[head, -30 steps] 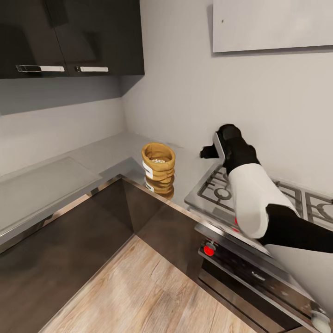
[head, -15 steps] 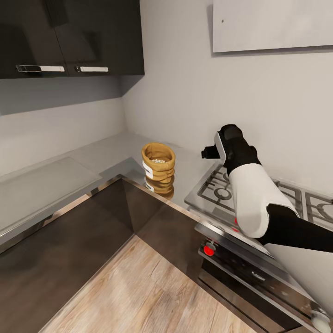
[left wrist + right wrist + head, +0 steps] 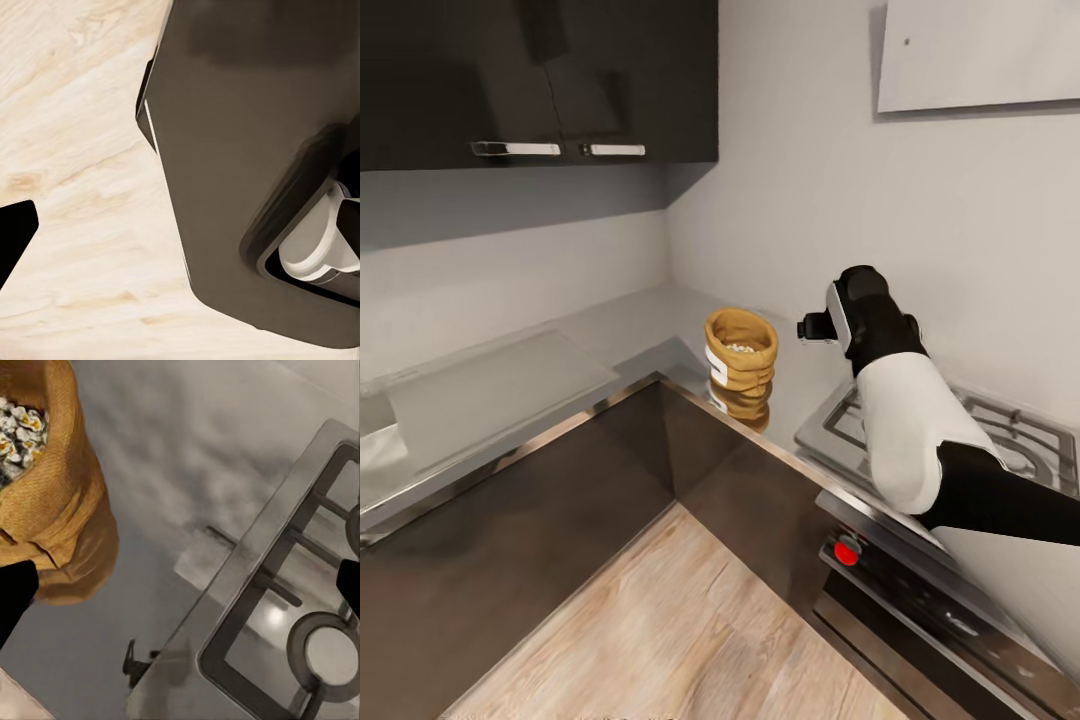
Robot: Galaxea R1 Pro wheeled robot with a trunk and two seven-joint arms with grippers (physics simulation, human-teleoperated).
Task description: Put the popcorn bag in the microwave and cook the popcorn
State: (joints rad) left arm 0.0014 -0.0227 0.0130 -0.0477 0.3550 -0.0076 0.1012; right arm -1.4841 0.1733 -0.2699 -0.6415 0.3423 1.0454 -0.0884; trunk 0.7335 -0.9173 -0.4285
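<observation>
- The popcorn bag point(image 3: 740, 362) is showing a coarse, woven-looking tan surface, matt and crumpled, with pale speckled popcorn point(image 3: 16, 431) inside.
- The countertop point(image 3: 610, 335) is looking like smooth grey brushed steel, faintly mirroring the bag.
- The gas hob point(image 3: 1000, 440) is gleaming as polished metal.
- The cabinets point(image 3: 540, 80) are shining glossy dark brown.
- The floor point(image 3: 680, 640) is showing pale matt wood grain.

Right arm point(image 3: 905, 420) raised, extended forward (fingers point(image 3: 15, 592) spread apart)
</observation>
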